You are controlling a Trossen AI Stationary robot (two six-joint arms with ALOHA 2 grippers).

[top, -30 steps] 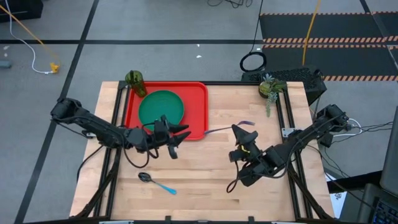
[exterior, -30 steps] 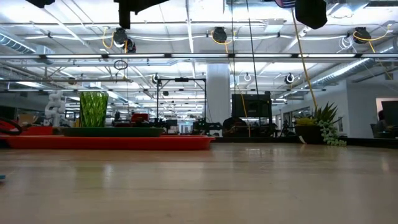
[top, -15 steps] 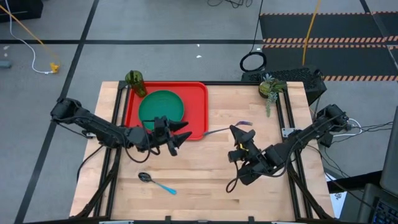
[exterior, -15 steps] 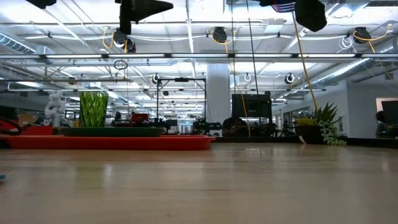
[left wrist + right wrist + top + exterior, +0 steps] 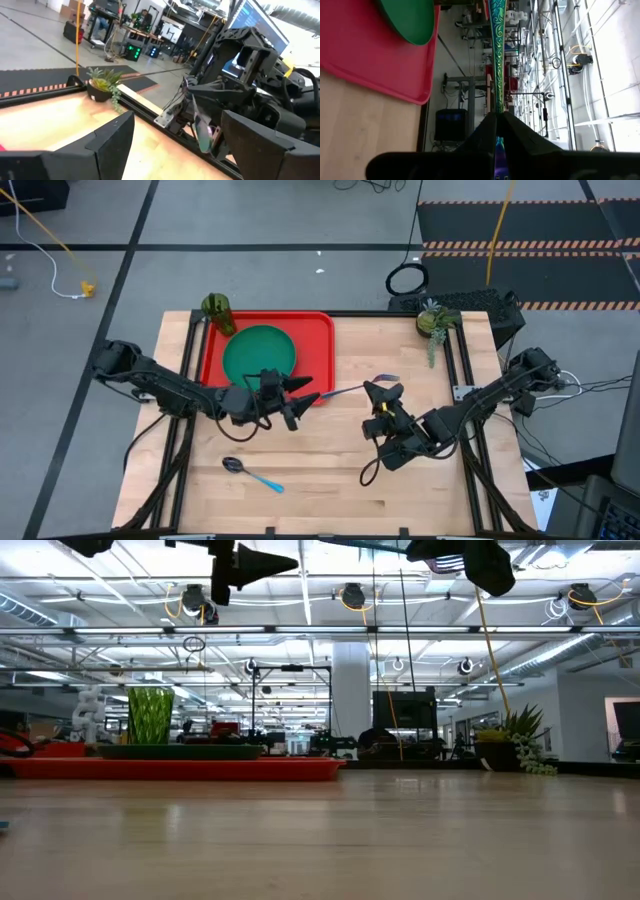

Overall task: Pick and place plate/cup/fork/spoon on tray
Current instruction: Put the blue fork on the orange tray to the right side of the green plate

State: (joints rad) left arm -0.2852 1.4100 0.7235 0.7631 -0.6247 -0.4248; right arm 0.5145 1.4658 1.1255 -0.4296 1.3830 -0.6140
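- The slim iridescent-handled fork (image 5: pixel 352 389) hangs above the wooden table (image 5: pixel 330 470), its handle tip at the red rectangular tray's (image 5: pixel 318 350) 4 o'clock corner.
- The right gripper (image 5: pixel 383 392) has its fingers clamped on the fork.
- The left gripper (image 5: pixel 298 397), fingers spread wide, hovers at the tray's 6 o'clock edge.

A potted plant (image 5: pixel 433 320) stands at the table's (image 5: pixel 330 470) corner.

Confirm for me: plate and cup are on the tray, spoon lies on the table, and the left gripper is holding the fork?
Not quite: the right gripper holds the fork, as the high view shows. The left gripper is open and empty. The plate and cup are on the tray; the spoon lies on the table.
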